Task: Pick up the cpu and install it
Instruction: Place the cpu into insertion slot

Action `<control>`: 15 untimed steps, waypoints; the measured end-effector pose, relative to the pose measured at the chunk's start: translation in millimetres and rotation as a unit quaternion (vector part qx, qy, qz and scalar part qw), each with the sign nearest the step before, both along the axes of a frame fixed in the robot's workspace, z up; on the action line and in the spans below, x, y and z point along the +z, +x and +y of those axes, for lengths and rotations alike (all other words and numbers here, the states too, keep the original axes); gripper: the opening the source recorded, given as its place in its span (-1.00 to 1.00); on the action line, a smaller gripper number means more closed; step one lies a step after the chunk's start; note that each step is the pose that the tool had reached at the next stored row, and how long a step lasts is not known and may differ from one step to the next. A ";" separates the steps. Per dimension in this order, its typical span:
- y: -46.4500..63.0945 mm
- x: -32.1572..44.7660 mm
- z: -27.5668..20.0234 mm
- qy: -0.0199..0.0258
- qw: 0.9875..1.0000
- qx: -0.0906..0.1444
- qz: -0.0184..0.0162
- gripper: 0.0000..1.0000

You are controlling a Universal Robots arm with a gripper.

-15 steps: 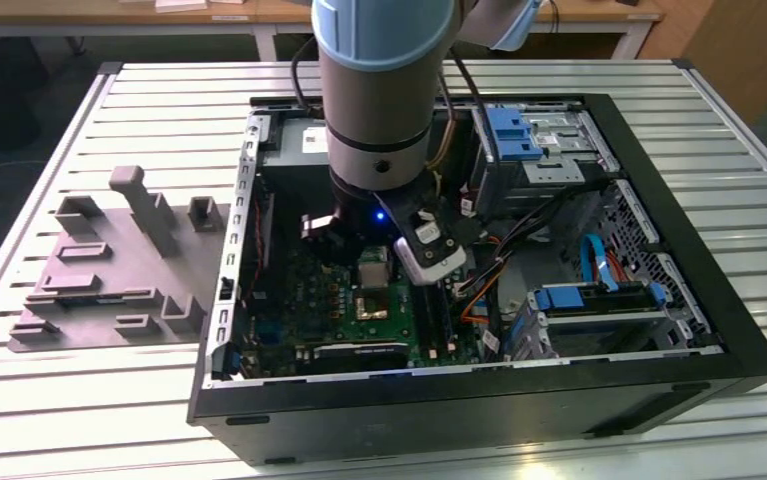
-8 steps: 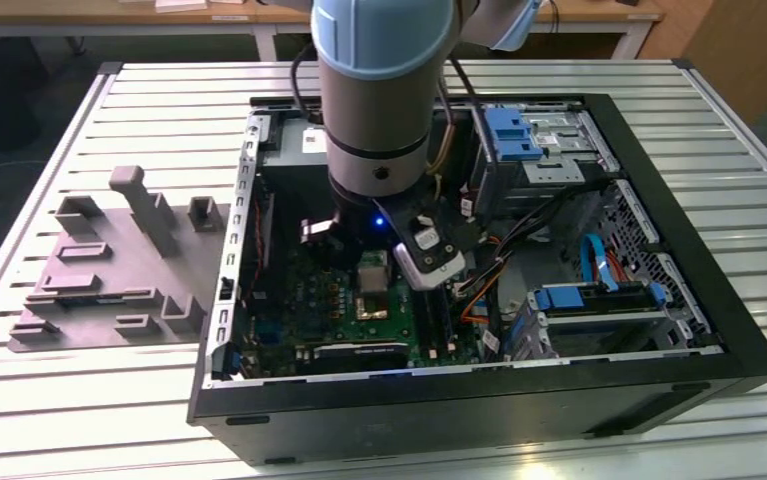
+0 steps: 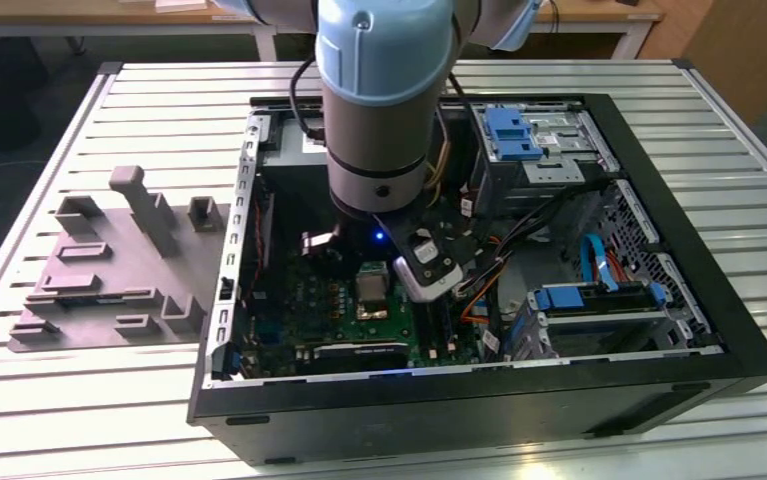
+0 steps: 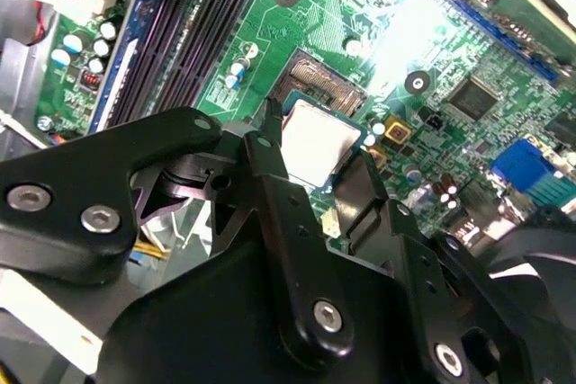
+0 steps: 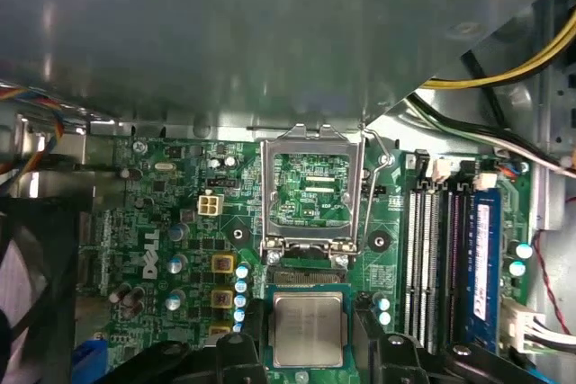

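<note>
Thin, silvery-topped square cpu (image 5: 309,330), seemingly clamped between the two black fingers (image 4: 360,191)

silvery cpu (image 5: 308,330), green board (image 5: 180,188)

Robotics laboratory or workshop: an aluminium-profile worktable (image 3: 156,100) carries an open desktop computer case (image 3: 463,400) at frame centre and a grey plastic fixture (image 3: 103,290) at left; wooden desks (image 3: 90,15) line the upper edge, and a pale-blue robot arm (image 3: 376,100) enters at the top
</note>
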State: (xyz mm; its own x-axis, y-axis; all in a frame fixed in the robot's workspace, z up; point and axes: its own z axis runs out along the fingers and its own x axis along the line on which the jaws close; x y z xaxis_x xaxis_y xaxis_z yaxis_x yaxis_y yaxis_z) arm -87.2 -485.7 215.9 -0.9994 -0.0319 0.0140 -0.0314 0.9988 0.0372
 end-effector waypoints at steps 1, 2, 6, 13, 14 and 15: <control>0.0 -1.7 0.0 0.000 1.000 0.000 0.000 -0.06; 0.0 -3.0 -0.1 0.000 1.000 0.000 0.000 -0.06; 0.0 -4.1 -0.2 0.000 1.000 0.000 0.000 -0.06; 0.0 -10.3 -0.8 -0.001 1.000 -0.002 0.000 -0.06; 0.0 -11.4 -0.8 -0.001 1.000 -0.003 0.000 -0.06; 0.0 -12.0 -1.1 -0.001 1.000 -0.003 0.000 -0.06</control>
State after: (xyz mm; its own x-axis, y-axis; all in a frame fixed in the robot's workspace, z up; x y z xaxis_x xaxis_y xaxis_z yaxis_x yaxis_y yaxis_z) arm -87.2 -486.7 203.9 -0.9995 -0.0268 0.0143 -0.0263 0.9990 0.0353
